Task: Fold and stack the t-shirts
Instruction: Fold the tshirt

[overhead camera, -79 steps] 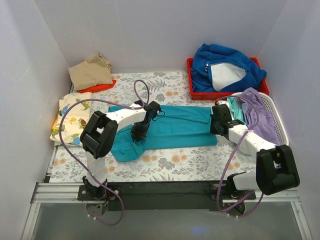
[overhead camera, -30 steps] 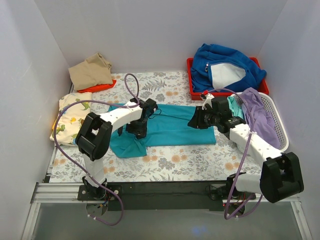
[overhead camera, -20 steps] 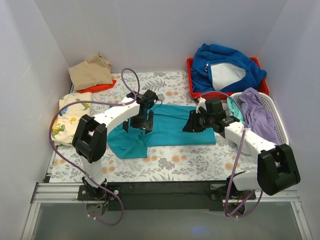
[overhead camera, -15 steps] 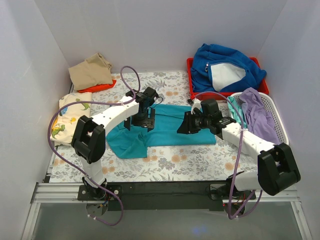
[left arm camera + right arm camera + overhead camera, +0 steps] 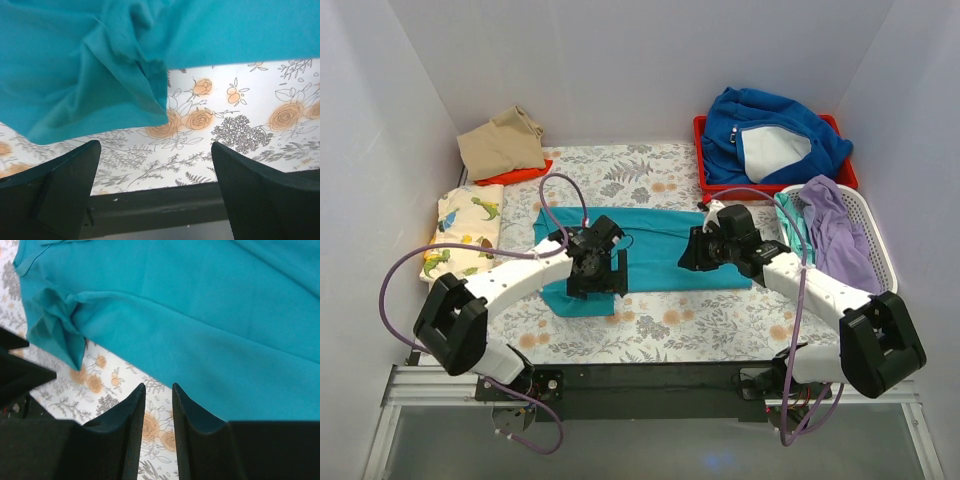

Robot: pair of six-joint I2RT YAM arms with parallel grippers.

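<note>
Going L to R: the dinosaur-print t-shirt lies at 9 o'clock and the tan t-shirt at 10. The teal t-shirt is spread lengthwise mid-counter, its 8 o'clock end a crumpled bunch. Your left end effector hangs just over that bunch, released, fingers wide w/ nothing btwn them. The step looks like flattening that end before folding, so come down on the bunch's loose edge, pinch one layer only, and draw it toward 9 o'clock, low and slow. Your right end effector sits over the shirt's right half, fingers near-together but w/ a gap, grasping nothing. I'd press it down there as an anchor so the body doesn't slide. Vs the earliest frame: the left end effector was down on the cloth w/ its arm tucked in, and now the arm's stretched out. The right one has come in from the 3 o'clock hem toward centre. The bunch looks a bit flatter.
</note>
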